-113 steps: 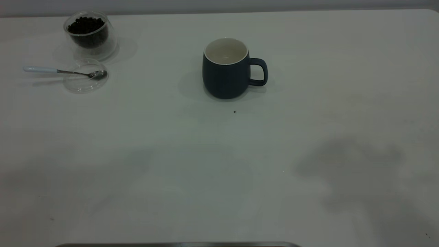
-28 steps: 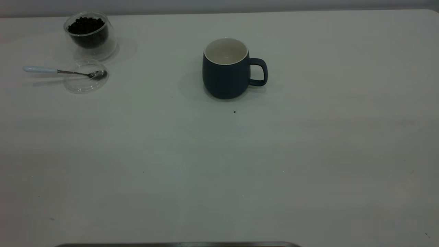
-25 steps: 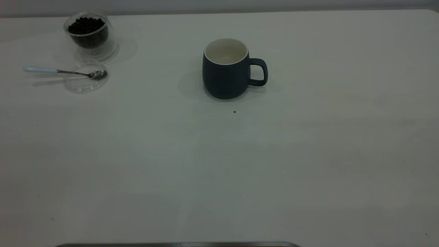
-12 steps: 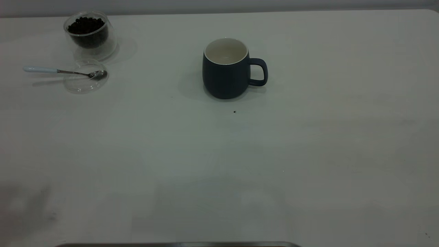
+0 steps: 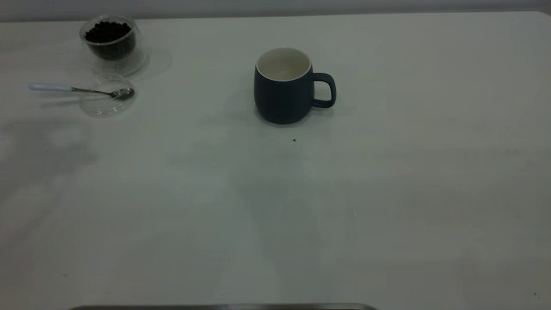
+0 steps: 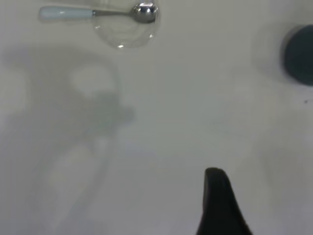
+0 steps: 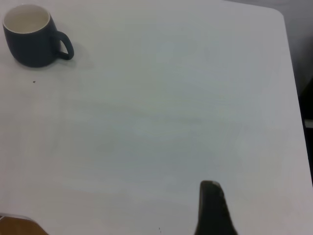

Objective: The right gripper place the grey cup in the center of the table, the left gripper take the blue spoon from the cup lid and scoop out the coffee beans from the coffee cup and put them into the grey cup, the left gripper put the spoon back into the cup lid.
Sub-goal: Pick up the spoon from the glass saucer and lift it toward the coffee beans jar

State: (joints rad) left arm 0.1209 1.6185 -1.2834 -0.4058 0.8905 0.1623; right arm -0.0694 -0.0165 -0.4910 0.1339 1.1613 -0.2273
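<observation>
Right now we see the mug [image 5: 283, 88] standing upright near the middle of the table [image 5: 387, 193], toward its far edge, handle pointing to 3 o'clock and its cream inside bare. Over at 9 o'clock from the mug, well apart from it, sits the glass cup [image 5: 113, 43] with the beans [image 5: 107, 32] heaped inside. Just beside the glass cup, at its 6 o'clock, lies the lid [image 5: 107, 101], flat on the table. The spoon [image 5: 82, 90] rests across the lid, its metal bowl on the lid's rim at the 3 o'clock side and its pale blue handle sticking out past the rim toward 9 o'clock.

Neither gripper shows in the exterior view. In the left wrist view we make out only one dark fingertip of the left gripper [image 6: 220, 205], hanging above bare table; the spoon [image 6: 98, 12] and lid [image 6: 124, 29] lie well apart from it, ahead toward 11 o'clock, and the mug's [image 6: 301, 54] side peeks in toward 2 o'clock. We cannot tell whether its fingers are spread or pressed together, and it holds nothing that we can see.

In the right wrist view a single dark fingertip of the right gripper [image 7: 212, 208] shows likewise, with the mug [image 7: 32, 36] far off toward 10 o'clock. Its fingers' state we cannot tell either.
</observation>
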